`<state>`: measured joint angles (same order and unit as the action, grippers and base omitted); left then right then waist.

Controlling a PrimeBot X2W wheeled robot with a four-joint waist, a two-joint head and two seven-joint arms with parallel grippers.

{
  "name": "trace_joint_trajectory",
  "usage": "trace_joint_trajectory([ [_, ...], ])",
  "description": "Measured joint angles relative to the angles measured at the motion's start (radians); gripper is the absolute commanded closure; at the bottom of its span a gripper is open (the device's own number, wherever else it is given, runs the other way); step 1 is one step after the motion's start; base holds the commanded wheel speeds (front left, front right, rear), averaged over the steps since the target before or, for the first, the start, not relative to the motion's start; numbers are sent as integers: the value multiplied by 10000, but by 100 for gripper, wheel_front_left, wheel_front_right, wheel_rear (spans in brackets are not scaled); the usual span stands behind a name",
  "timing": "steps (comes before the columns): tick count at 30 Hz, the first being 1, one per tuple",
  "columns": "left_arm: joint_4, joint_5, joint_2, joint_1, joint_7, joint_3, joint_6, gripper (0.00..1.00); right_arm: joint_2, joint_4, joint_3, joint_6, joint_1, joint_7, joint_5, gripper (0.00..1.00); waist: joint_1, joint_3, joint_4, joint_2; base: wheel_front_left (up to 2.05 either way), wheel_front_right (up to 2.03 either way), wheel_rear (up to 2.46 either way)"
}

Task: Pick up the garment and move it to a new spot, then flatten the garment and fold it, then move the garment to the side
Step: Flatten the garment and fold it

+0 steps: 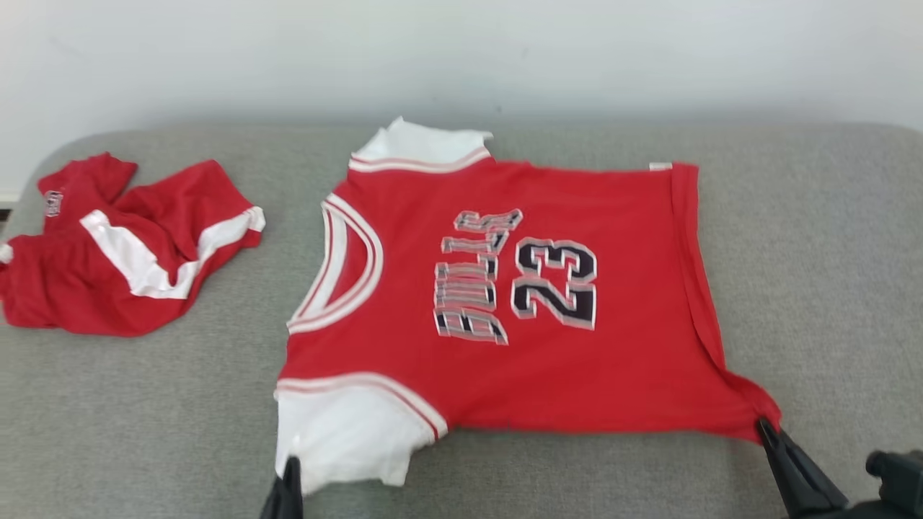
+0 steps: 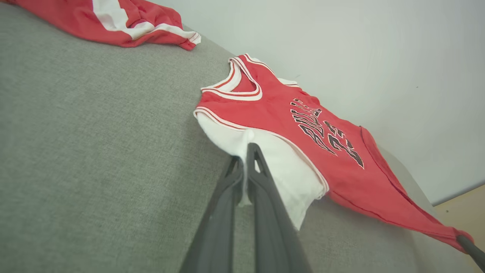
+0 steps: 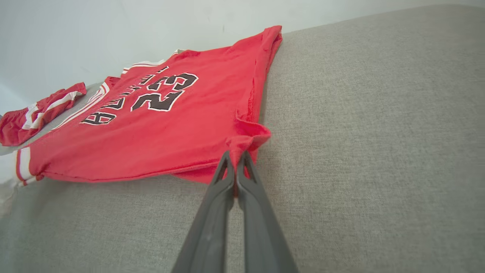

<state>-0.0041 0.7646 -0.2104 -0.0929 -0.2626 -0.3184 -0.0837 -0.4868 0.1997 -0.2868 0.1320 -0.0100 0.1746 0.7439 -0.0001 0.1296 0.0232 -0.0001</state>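
The garment [image 1: 505, 288] is a red jersey with white sleeves and the number 23, spread almost flat on the grey cushion [image 1: 829, 252], neck toward the left. My left gripper [image 1: 290, 465] is shut on the near white sleeve [image 2: 265, 159], pinching its edge. At the lower right, my right gripper [image 1: 763, 425] is shut on the jersey's near hem corner [image 3: 246, 138], which is pulled into a point. In the left wrist view the left gripper [image 2: 244, 151] has white cloth between its fingers. The right wrist view has the right gripper [image 3: 235, 155] clamped on red cloth.
A second red and white garment [image 1: 122, 241] lies crumpled at the cushion's far left. A pale wall [image 1: 461, 50] rises right behind the cushion. Bare grey cushion extends to the right of the jersey and along the near edge.
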Motion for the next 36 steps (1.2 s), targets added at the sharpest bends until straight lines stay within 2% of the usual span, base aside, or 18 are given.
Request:
trace_joint_trajectory([
  [9,337,-148,209,-827,0,-244,113,100,410,-782,1166,0,-1754,-1124,-566,100,0,-485,328,0,0,0,0],
  [19,543,-79,-19,-1236,96,-297,188,100,1041,-1367,1766,0,-2868,-2008,-1085,100,1,-498,183,1,0,0,0],
  [27,660,-514,-462,-10,274,-372,414,100,1310,-1649,1373,0,-1907,-2094,-1317,100,2,-235,-83,1,0,0,0],
  [31,955,-813,-815,1258,686,-384,652,100,1350,-1235,1162,0,-800,-2142,-1195,100,3,15,-339,2,0,0,0],
  [36,1494,-892,-924,2686,1047,-374,832,100,1511,-554,1093,0,462,-2146,-746,100,3,318,-565,2,0,0,0],
])
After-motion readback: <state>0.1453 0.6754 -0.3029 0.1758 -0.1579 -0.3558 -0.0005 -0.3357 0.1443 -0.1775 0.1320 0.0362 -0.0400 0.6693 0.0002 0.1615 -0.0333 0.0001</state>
